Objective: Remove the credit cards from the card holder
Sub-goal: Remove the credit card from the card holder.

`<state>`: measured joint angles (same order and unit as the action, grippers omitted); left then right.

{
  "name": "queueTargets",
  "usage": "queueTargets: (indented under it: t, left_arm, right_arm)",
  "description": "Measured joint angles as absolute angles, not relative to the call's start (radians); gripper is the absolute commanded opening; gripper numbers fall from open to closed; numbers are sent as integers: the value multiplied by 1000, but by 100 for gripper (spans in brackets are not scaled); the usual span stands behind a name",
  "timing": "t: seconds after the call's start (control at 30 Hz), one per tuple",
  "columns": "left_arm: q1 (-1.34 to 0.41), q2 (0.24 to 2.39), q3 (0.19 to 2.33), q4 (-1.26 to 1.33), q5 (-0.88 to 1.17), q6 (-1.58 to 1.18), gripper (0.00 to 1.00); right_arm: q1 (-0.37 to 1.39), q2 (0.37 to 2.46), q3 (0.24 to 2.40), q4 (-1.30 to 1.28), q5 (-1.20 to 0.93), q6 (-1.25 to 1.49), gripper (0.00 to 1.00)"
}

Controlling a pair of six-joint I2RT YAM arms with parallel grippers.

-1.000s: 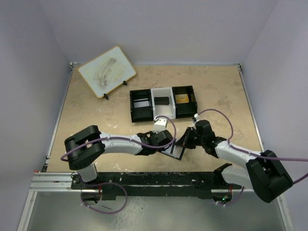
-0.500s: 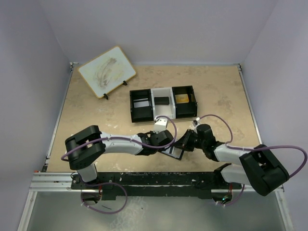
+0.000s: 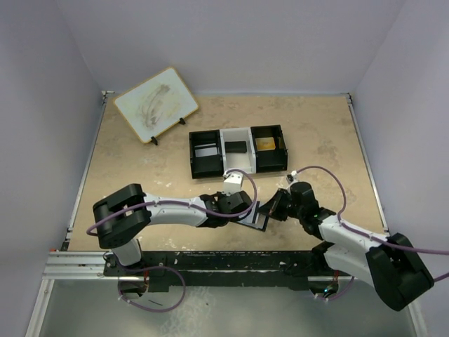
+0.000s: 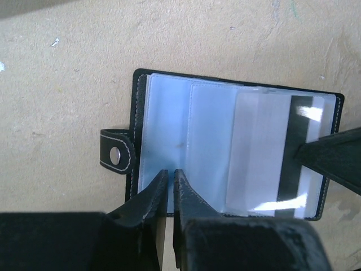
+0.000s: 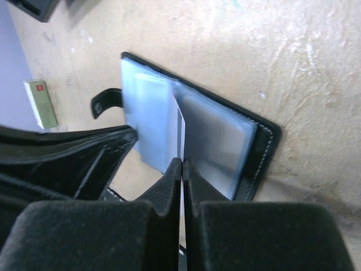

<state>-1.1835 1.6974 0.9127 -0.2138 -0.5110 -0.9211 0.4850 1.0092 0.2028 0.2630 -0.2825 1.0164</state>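
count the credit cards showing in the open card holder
1: a credit card with a dark stripe, at the card holder's end away from its snap tab, pinched by the right pincer. More may be hidden in the cloudy sleeves.

No text for you to read: the scribbles on the whiteboard (image 3: 156, 104) form no words, and the small pale box's (image 5: 41, 104) red mark is blurred.
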Motion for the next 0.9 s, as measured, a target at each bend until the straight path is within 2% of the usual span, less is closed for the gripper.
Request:
queueTargets:
  t: [0.17,0.27,0.57,0.9]
  left_arm:
    - [-1195,1656,934,-230,-503,-889,18]
    - [-1199,1649,986,-223,-488,-863,20]
    - [-1203,1700,1057,-201,-442,-826,20]
    - [-1207,1771,1034,-197,-435,-838,9]
  right_arm:
    - [482,1106,204,292,-290,1010,0]
    - [482,1123,213,302,-297,1004,0]
    - [482,1126,220,298,-297,995,0]
    - [482,1126,220,298,-297,995,3]
